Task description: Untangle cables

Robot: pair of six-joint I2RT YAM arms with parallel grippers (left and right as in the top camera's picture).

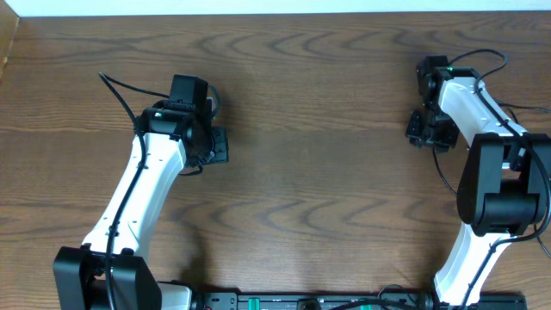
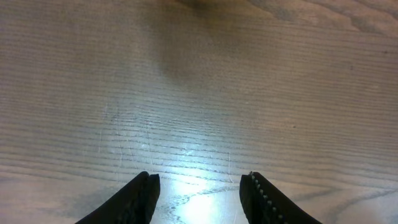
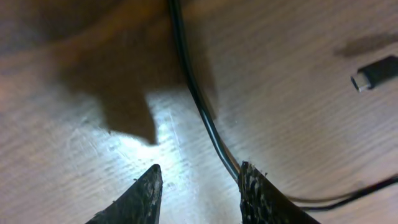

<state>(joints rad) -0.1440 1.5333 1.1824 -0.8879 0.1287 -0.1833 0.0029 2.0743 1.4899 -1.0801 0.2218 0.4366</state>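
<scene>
A thin black cable [image 3: 198,93] runs down the right wrist view from the top edge, passes against the inner side of my right finger and bends off to the bottom right. A small dark plug end [image 3: 373,73] lies apart from it at the right. In the overhead view a thin black cable [image 1: 441,175] trails down from my right gripper [image 1: 427,129]. My right gripper [image 3: 199,169] is open, low over the table, holding nothing. My left gripper [image 2: 199,178] is open and empty over bare wood; it also shows in the overhead view [image 1: 215,146]. The white cable is out of view.
The wooden table [image 1: 310,103] spans the view. Thicker black arm cables [image 1: 116,90] loop by the right arm [image 1: 486,58] and behind the left arm. The arm bases and a black bar [image 1: 301,301] stand along the front edge.
</scene>
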